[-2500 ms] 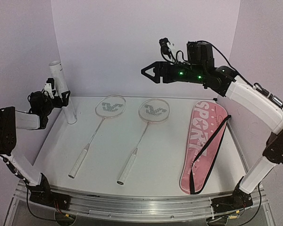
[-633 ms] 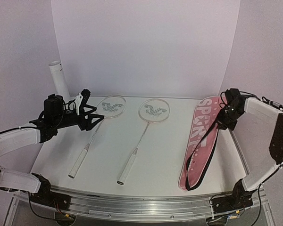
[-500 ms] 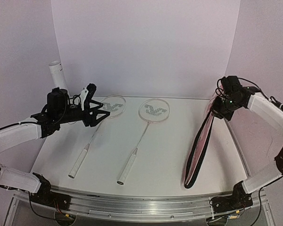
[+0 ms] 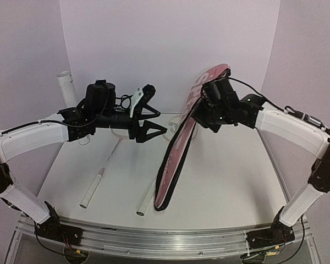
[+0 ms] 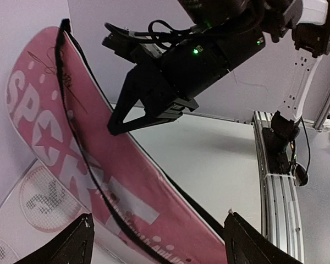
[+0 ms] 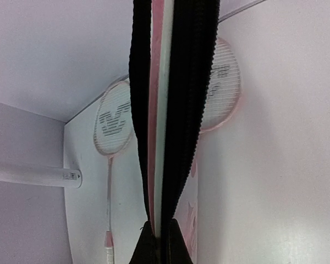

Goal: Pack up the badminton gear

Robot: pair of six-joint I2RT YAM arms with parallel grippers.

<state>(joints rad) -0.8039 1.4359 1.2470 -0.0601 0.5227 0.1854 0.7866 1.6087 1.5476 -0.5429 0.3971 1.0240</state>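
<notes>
1. Lilac walls (image 4: 154, 44) back the white table (image 4: 231, 181); a white tube (image 4: 66, 88) stands at its far left corner.
2. Your right gripper (image 6: 160, 245) is clamped on the black-trimmed edge of the pink bag (image 4: 179, 148). It holds the bag up on a slant, low end beside the right racket (image 4: 146, 202).
3. Your left gripper (image 5: 159, 242) hovers with its jaws spread and empty, facing the bag's lettered side.
4. Both rackets lie flat on the table. The left racket's head is mostly behind your left gripper, while the right one's head is partly behind the bag.

The pink bag (image 5: 49, 137) carries white lettering reading "SPORT".
</notes>
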